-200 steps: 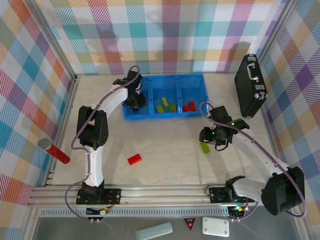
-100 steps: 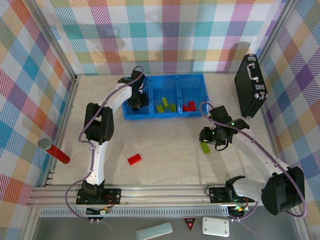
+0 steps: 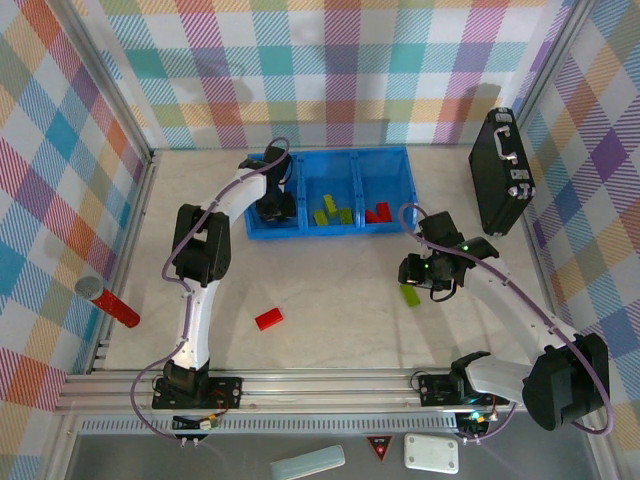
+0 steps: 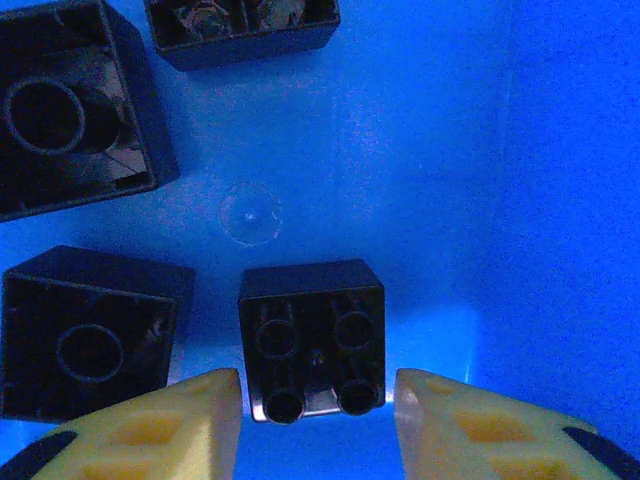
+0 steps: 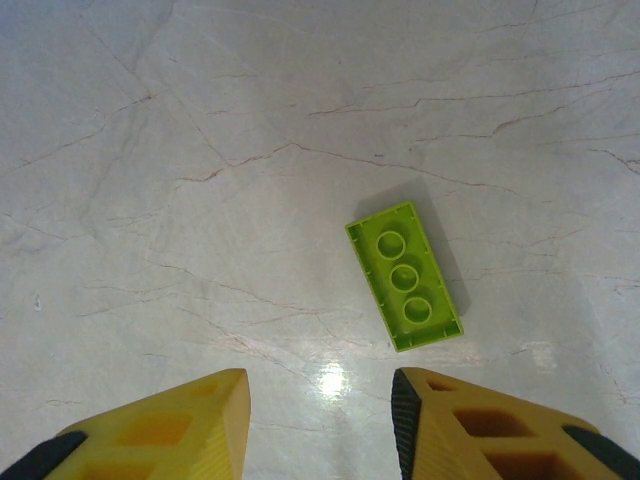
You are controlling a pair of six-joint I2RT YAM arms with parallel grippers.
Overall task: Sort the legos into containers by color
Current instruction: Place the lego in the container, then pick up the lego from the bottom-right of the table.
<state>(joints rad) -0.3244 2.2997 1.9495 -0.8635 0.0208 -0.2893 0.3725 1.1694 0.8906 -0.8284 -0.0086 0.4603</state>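
Observation:
My left gripper (image 3: 272, 208) is down in the left compartment of the blue tray (image 3: 350, 152). In the left wrist view its jaws (image 4: 318, 402) stand open on either side of a black brick (image 4: 312, 325) that lies studs-up on the blue floor, with a thin gap on each side. Other black bricks (image 4: 90, 335) lie upturned around it. Green bricks (image 3: 331, 211) fill the middle compartment and red ones (image 3: 378, 212) the right. My right gripper (image 3: 413, 278) hovers open and holds nothing (image 5: 320, 395) over the table, just short of an upturned lime-green brick (image 5: 405, 275). A red brick (image 3: 268, 319) lies on the table.
A black briefcase (image 3: 500, 170) stands at the far right beside the tray. A grey-capped red cylinder (image 3: 108, 302) lies at the left edge of the table. Plaid walls close in the back and both sides.
The left jaws have parted and let go of the black brick inside the left compartment, and the left arm has shifted a little. The right arm has not moved.

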